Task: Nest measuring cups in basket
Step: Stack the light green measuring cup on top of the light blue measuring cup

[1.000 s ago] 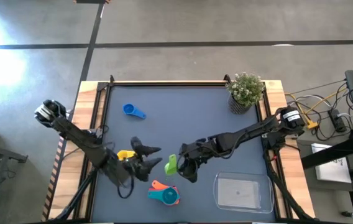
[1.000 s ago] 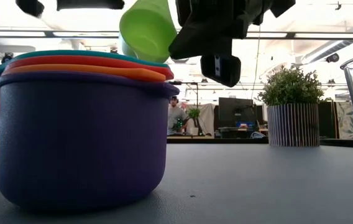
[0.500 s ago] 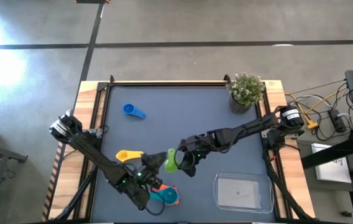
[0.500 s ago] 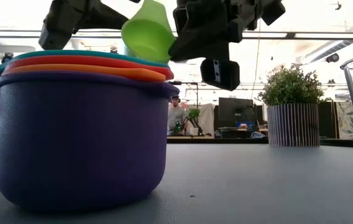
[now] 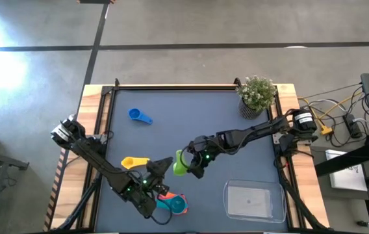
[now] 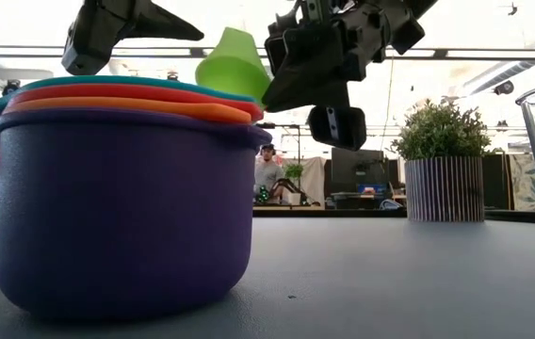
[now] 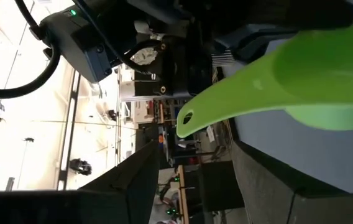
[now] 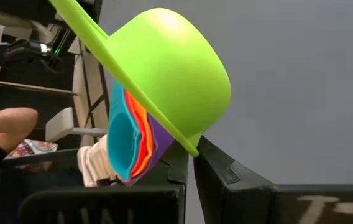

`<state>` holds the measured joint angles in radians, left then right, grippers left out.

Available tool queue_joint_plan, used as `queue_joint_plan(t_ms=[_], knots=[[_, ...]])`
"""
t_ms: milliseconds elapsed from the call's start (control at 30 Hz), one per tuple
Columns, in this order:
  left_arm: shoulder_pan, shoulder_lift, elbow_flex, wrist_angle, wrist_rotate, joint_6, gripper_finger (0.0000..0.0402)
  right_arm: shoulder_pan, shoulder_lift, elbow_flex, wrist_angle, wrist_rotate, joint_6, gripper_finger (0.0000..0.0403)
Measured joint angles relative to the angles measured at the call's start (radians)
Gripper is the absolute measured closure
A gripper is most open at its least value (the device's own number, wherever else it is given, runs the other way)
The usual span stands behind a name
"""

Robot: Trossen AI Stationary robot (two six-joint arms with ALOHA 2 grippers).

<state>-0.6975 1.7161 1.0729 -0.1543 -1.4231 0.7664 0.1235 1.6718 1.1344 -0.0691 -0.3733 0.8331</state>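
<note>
My right gripper [image 5: 191, 168] holds the green measuring cup [image 5: 180, 162] in the air over the middle of the table. My left gripper [image 5: 164, 171] is open just to the cup's left, near its handle [image 7: 189, 117], touching nothing. Below them, toward the near edge, stands the nested stack [image 5: 175, 203]: teal, red and orange cups inside the purple one [image 6: 121, 207], whose base rests on the mat. The yellow cup [image 5: 132, 162] and the blue cup [image 5: 139, 116] lie apart on the mat. The clear basket [image 5: 253, 199] sits near the right front corner. My right gripper pinches the green cup's bowl rim [image 8: 189, 144] between its two fingers, at the side opposite the handle. The fingers come slanting down from the table's right. The cup is lifted clear and tilted, and its handle [image 8: 77, 12] points up, away from the gripper.
A potted plant [image 5: 257, 94] stands at the far right corner. The table has raised wooden side rails [image 5: 100, 117]. Open mat lies across the far half and between the stack and the basket. A person's hand [image 8: 2, 124] shows beyond the table in the right wrist view.
My left gripper has turned but hardly moved from its spot next to the green cup above the stack. My right gripper has turned and shifted slightly toward the far edge, tipping the green cup.
</note>
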Motion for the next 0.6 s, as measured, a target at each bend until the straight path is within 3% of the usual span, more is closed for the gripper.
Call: queue_joint_plan(t_ms=[267, 467, 600], knots=[[0.006, 0.0, -0.001, 0.0, 0.008, 0.015, 0.0217, -0.016, 0.0, -0.001, 0.002, -0.089, 0.065, 0.0394], [0.013, 0.0, -0.002, 0.005, 0.105, 0.015, 0.0217, -0.026, 0.0, -0.001, 0.006, -0.149, 0.096, 0.0394], [0.027, 0.004, -0.002, 0.005, 0.077, 0.036, 0.0217, -0.028, 0.0, -0.001, 0.007, -0.151, 0.095, 0.0394]])
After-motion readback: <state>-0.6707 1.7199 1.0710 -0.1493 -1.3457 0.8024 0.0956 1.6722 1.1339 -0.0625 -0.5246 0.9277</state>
